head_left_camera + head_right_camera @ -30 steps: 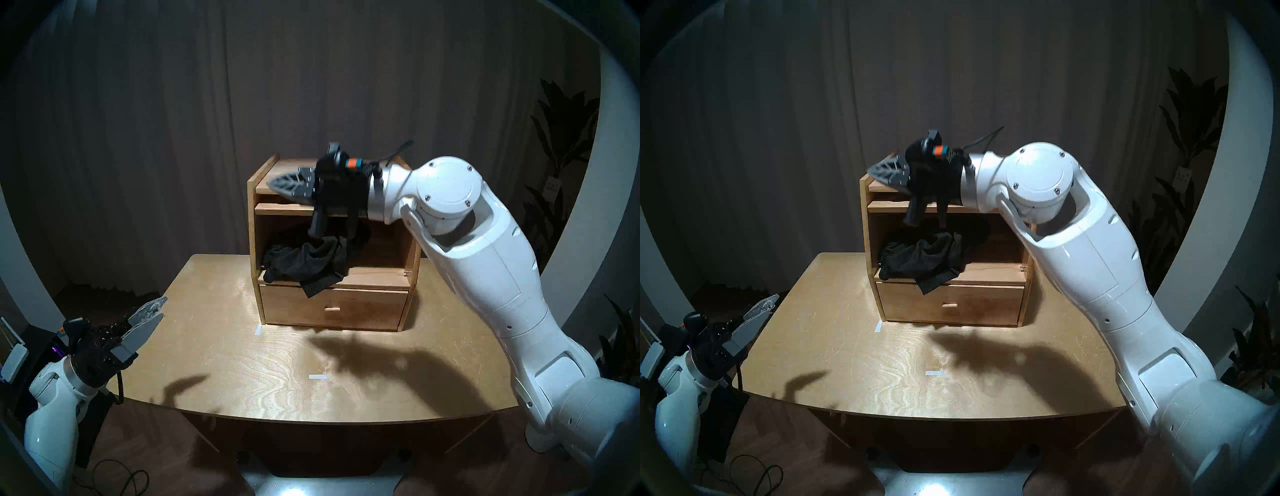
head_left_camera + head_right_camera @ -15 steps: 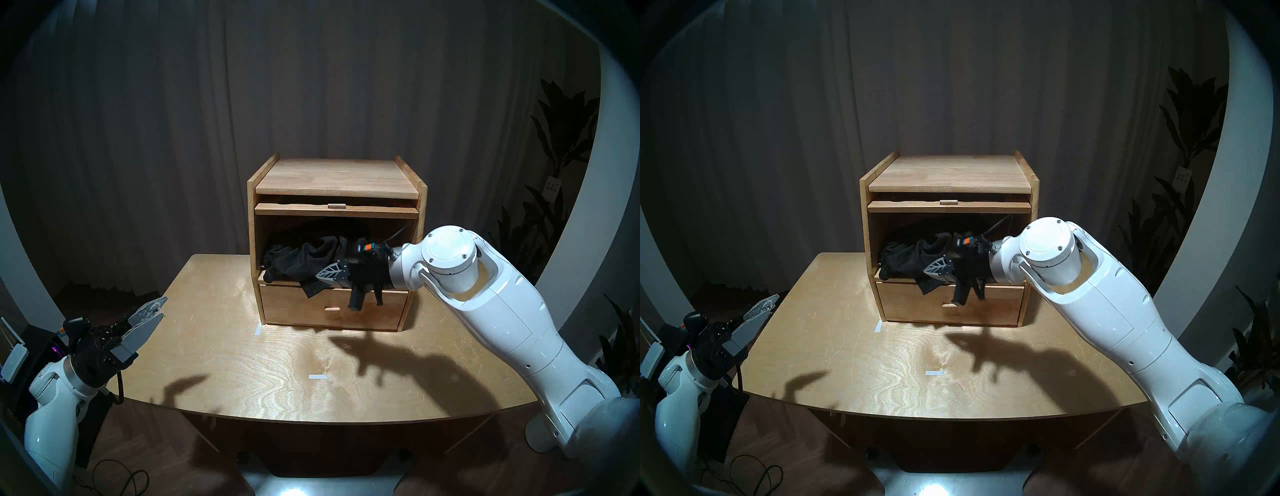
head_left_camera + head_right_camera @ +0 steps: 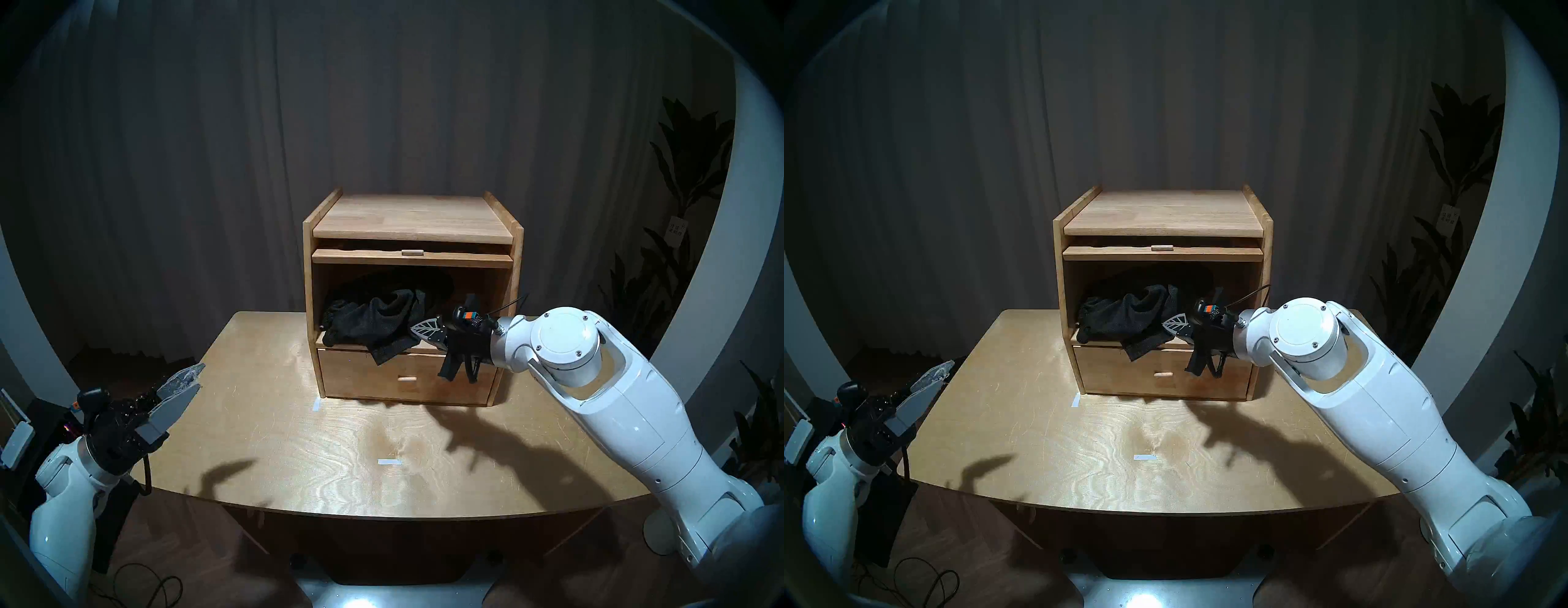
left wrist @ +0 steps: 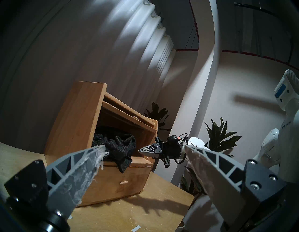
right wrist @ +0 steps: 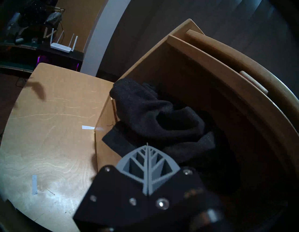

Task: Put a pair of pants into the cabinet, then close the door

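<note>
Hidden or unclear: the back of the upper compartment is lying in deep shadow, so how far the garment reaches inward cannot be told; the door's window is not showing, only its front edge; the right arm is covering the cabinet's lower right corner in the head views.
Pair of pants: one soft, crumpled black-charcoal knit heap, sitting in the left part of the upper compartment; one ribbed end is drooping over the front ledge onto the drawer front.
Cabinet: one boxy light-wood piece with two raised side rails, standing at the back of the table; its upper compartment is standing open.
Door: one light-wood panel, lying level under the top board with its edge and small knob facing forward.
Drawer: one plain wooden front with one small knob, sitting pushed in.
Right gripper: its two grey leaf-ribbed fingers are pressing flat together with nothing between them; the tip is hovering at the compartment's mouth, just beside the garment's right edge; whether it is touching the cloth cannot be told.
Left gripper: its two grey fingers are standing wide apart and empty, with frayed white strands clinging to one pad, hanging off the table's left edge, well apart from the cabinet.
Table: one pale plywood top with visible grain, carrying two small white tape marks.
</note>
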Motion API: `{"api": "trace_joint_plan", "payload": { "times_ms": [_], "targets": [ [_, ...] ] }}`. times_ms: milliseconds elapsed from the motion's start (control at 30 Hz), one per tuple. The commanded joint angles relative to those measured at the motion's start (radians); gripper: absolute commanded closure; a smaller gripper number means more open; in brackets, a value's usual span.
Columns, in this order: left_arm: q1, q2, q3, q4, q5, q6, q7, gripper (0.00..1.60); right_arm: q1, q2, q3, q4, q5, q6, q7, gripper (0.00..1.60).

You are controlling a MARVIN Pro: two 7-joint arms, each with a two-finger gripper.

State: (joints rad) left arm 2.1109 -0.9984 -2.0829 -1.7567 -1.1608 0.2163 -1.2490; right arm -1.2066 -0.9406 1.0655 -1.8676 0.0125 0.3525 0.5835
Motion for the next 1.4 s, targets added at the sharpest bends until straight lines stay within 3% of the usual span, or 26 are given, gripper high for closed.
{"api": "trace_joint_plan", "payload": {
  "times_ms": [0,133,500,833,1133,1367],
  "targets": [
    [0.000,0.001,-0.004,-0.012,-0.004,0.002,-0.002,0.00,0.085,-0.103,-0.048,0.090,-0.051,-0.045,-0.049,1.60],
    [-0.001,0.001,-0.004,-0.011,-0.003,0.001,-0.002,0.00,0.135,-0.143,-0.072,0.136,-0.075,-0.049,-0.058,1.60],
    [-0.001,0.001,-0.004,-0.010,-0.003,0.001,-0.003,0.00,0.230,-0.202,-0.028,0.247,-0.145,-0.048,-0.070,1.60],
    [0.000,0.001,-0.005,-0.012,-0.004,0.002,-0.002,0.00,0.314,-0.257,-0.088,0.454,-0.197,-0.093,-0.084,1.60],
    [0.000,0.001,-0.004,-0.012,-0.004,0.002,-0.002,0.00,0.361,-0.274,-0.095,0.559,-0.246,-0.122,-0.152,1.60],
    [-0.001,0.001,-0.004,-0.012,-0.004,0.002,-0.002,0.00,0.361,-0.247,-0.066,0.557,-0.259,-0.112,-0.187,1.60]
  ]
}}
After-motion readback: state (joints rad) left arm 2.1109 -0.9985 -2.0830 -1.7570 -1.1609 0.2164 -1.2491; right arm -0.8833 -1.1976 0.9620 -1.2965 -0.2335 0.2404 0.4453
